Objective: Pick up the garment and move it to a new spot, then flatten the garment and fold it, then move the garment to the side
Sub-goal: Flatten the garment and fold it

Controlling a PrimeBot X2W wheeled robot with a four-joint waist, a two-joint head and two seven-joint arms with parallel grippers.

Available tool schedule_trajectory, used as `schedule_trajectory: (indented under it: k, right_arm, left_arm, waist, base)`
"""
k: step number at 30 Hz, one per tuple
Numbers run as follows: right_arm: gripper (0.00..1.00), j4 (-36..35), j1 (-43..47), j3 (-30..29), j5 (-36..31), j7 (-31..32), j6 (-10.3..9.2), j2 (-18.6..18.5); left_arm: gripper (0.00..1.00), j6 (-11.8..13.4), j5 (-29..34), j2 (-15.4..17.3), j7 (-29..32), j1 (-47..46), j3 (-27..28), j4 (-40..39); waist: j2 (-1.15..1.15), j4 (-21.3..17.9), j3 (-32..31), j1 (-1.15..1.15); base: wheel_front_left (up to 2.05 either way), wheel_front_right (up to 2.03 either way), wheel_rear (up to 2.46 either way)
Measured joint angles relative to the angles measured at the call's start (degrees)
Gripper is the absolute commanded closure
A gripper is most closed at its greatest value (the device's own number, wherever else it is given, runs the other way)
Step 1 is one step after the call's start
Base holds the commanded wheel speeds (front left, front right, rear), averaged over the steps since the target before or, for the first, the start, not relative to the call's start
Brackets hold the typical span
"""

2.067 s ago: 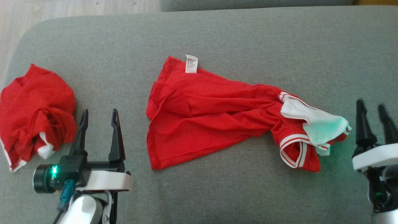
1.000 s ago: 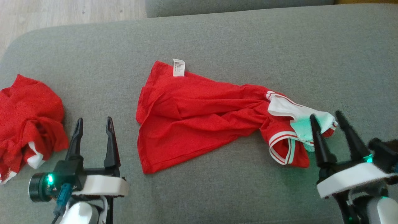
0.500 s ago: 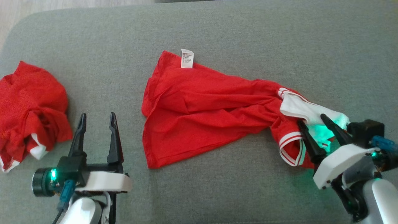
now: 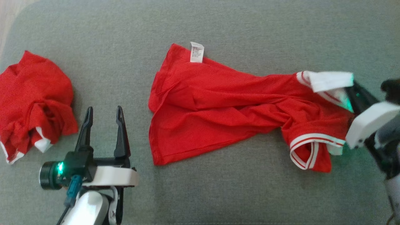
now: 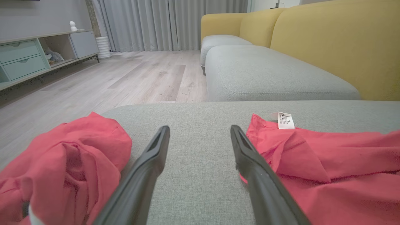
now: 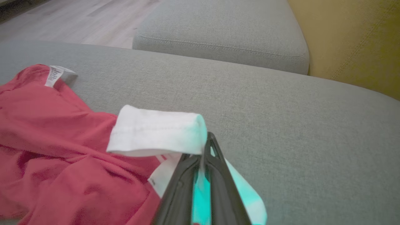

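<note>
A red garment [image 4: 225, 103] with a white collar [image 4: 328, 80] and a white care label [image 4: 197, 52] lies crumpled across the grey cushion. My right gripper [image 4: 351, 92] is shut on the collar at the garment's right end, and the collar edge there is lifted. In the right wrist view the closed fingers [image 6: 207, 147] pinch white collar cloth [image 6: 156, 131] beside the red body [image 6: 56, 137]. My left gripper [image 4: 104, 108] stands open over bare cushion, left of the garment's hem. Its wrist view shows the gripper [image 5: 200, 128] holding nothing, with the garment [image 5: 328, 162] to its right.
A second red garment [image 4: 34, 100] lies bunched at the cushion's left end, close to my left gripper. The grey seat cushion [image 4: 218, 193] is bare in front. Beyond are another grey cushion [image 5: 268, 72], a yellow backrest [image 5: 328, 40] and wooden floor [image 5: 109, 78].
My right gripper came in from the right, closed on the white collar and drew it up and to the right. The left gripper stayed open. The head camera shifted.
</note>
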Motion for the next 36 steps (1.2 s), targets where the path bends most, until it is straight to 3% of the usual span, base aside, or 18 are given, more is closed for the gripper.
schedule_trajectory:
  k: [6,7,8,9,17,21,29,36]
  right_arm:
    - [1.00,10.59,-8.53,2.99,3.41,-3.11,0.00,-5.57]
    - [0.96,12.34,-9.67,3.44,3.94,-4.04,0.00,-6.19]
    - [0.28,14.21,-10.79,3.76,4.63,-4.90,0.00,-6.46]
    - [0.00,15.93,-11.78,4.39,5.05,-6.12,0.00,-6.73]
    - [0.00,25.93,-16.38,6.66,6.72,-16.52,0.01,-6.92]
    - [0.00,26.96,-16.75,5.55,6.73,-22.76,0.00,-5.98]
    - [0.00,15.27,-9.26,1.24,5.57,-26.73,0.00,-0.79]
    - [0.00,-0.34,4.60,-3.37,2.26,-22.38,0.00,6.05]
  left_arm:
    - [0.00,-0.99,0.00,-1.22,-0.52,-2.27,-0.98,1.09]
    - [0.00,-1.01,0.00,-1.53,-0.58,-2.65,-1.34,1.32]
    - [0.00,-1.09,0.00,-1.70,-0.79,-2.97,-1.69,1.63]
    - [0.00,-1.47,0.00,-1.89,-1.08,-3.22,-1.89,1.89]
    - [0.00,-1.77,-0.43,-2.44,-2.10,-3.58,-1.94,3.97]
    - [0.00,-1.76,-0.43,-2.26,-2.24,-3.57,-1.94,4.39]
    - [0.00,-1.35,-0.44,-0.82,-1.30,-3.02,-1.80,4.27]
    - [0.00,-0.34,-0.85,0.70,0.35,-1.25,-1.59,2.77]
  waist:
    - [0.00,1.90,1.18,0.00]
    - [0.00,2.28,1.45,0.00]
    - [0.00,2.66,1.71,0.00]
    - [0.00,3.03,1.96,0.00]
    - [0.00,3.93,2.58,-0.01]
    - [0.00,2.84,1.48,-0.01]
    - [0.00,0.08,-1.16,-0.01]
    - [0.00,-2.38,-3.36,-0.01]
  base:
    - [0.00,0.00,0.00]
    - [0.00,0.00,0.00]
    - [0.00,0.00,0.00]
    - [0.00,0.00,0.00]
    - [0.00,0.00,0.00]
    - [0.00,0.00,0.00]
    - [0.00,0.00,0.00]
    - [0.00,0.00,0.00]
